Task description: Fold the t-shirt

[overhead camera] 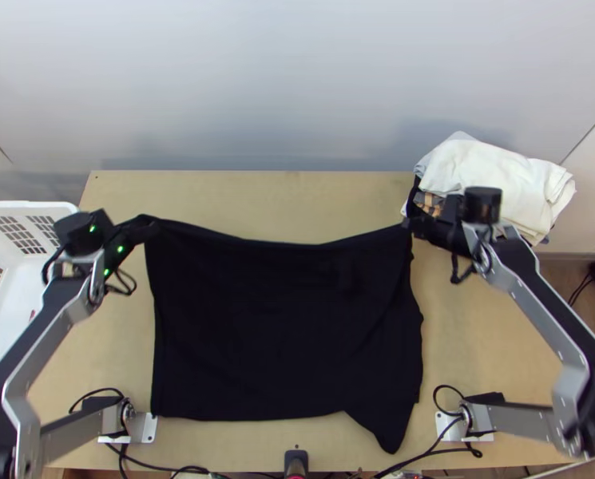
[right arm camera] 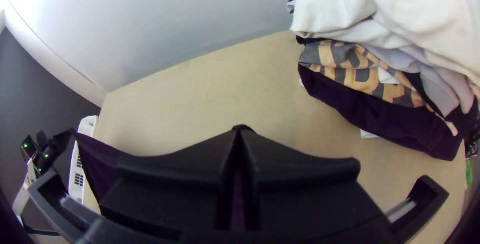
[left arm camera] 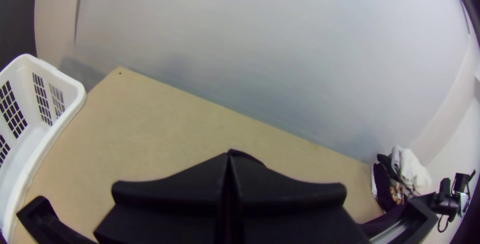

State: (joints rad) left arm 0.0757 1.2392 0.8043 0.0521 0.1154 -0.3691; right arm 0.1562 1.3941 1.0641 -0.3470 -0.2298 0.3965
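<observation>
Left pincer (overhead camera: 147, 227) and right pincer (overhead camera: 414, 226) grip t-shirt (overhead camera: 281, 319) corners, arms (overhead camera: 537, 307) extended.

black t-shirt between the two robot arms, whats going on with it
Two robot arms hold the black fabric t-shirt by its far corners, the left end effector shut on one and the right end effector shut on the other. The far edge sags slightly between them, while the rest spreads toward the near side of the light wooden table, with one loose flap jutting out at the near right.
</observation>
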